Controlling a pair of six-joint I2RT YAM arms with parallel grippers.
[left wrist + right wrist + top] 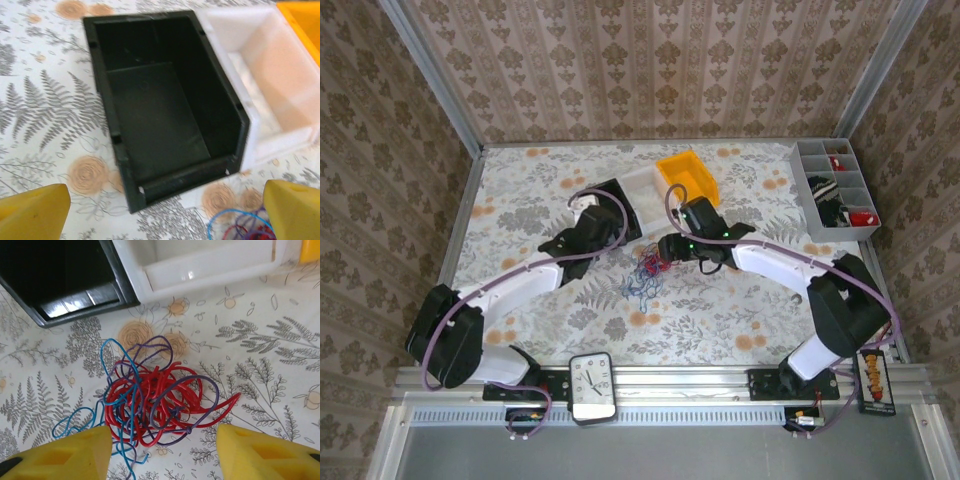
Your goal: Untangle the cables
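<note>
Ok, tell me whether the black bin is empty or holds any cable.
Empty: the black bin shows a bare floor in the left wrist view, and the cables lie tangled on the table outside it.

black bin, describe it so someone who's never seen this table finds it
On the floral table, a row of bins sits at the far middle. The black bin is the leftmost, right beside the white bin, with the yellow bin past that. It alone is dark, and empty.

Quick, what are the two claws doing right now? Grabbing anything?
Left claw: open, holding nothing.
Right claw: closing, holding nothing, poised over the tangled pile of thin red, blue and purple wires.
</note>
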